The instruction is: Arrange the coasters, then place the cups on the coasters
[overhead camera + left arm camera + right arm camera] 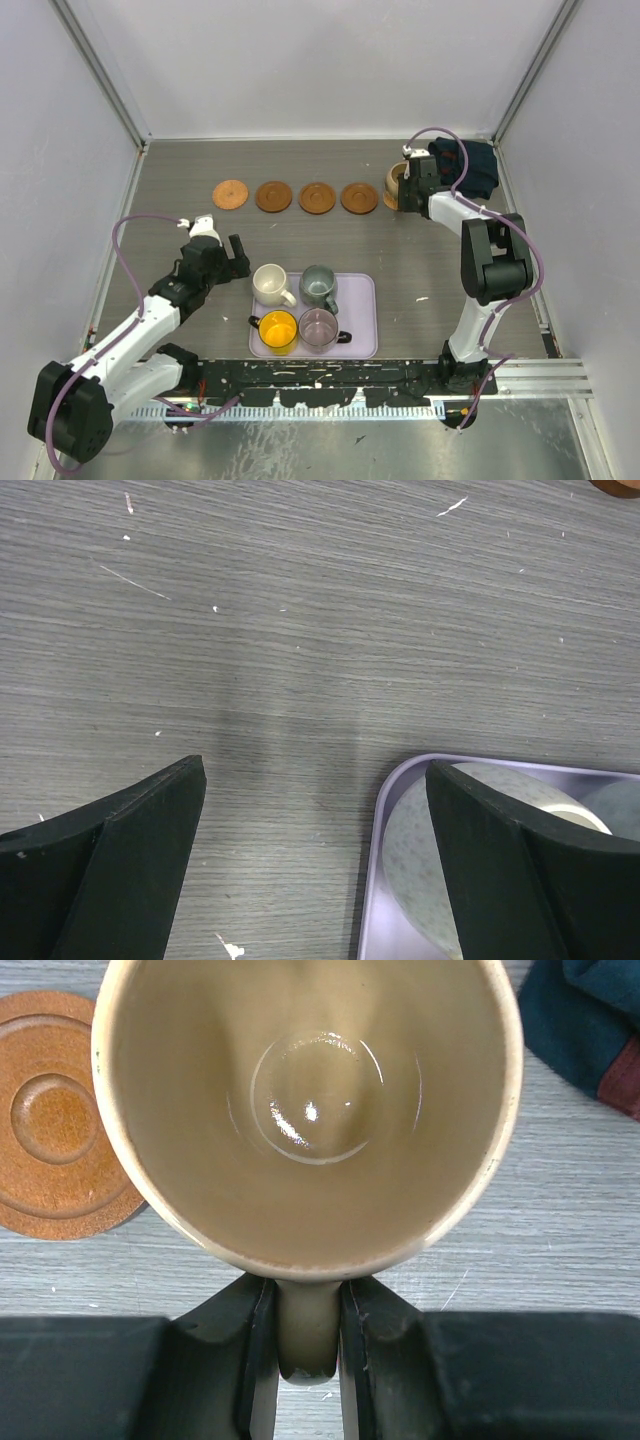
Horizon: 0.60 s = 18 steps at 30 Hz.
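Right wrist view: the right claw (308,1340) is clamped on the handle of a tan mug (310,1110), with a brown coaster (55,1120) just beside it.

Top view shows this mug at the right end of a row of four coasters (317,197) on the far side of the desk (180,170), near a dark blue cloth (470,165). The edge of a disc shows under the mug. To do this step well, centre the base over its disc, lower it level, and part the claw only once the mug rests flat. The left claw (315,775) hovers empty, jaws wide apart, beside the lavender tray (362,320) holding the other mugs (270,284).
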### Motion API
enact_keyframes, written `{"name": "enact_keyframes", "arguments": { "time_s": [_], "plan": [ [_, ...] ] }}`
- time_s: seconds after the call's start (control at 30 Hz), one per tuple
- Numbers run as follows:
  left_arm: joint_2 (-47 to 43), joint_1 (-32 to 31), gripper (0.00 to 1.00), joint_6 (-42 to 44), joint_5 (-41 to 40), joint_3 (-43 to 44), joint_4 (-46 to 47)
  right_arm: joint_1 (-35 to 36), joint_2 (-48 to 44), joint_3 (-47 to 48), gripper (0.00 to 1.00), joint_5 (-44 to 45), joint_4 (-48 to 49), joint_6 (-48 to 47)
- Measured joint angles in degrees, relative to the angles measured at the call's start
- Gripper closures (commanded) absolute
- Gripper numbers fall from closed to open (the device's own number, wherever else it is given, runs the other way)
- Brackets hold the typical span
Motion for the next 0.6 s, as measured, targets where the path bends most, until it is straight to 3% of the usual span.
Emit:
{"name": "enact_keyframes", "arguments": {
  "time_s": [0.6],
  "plan": [
    [0.0,0.0,0.07,0.2,0.0,0.0,0.0,0.0,0.0,-1.8,0.99,0.0,1.1,0.0]
  ]
}}
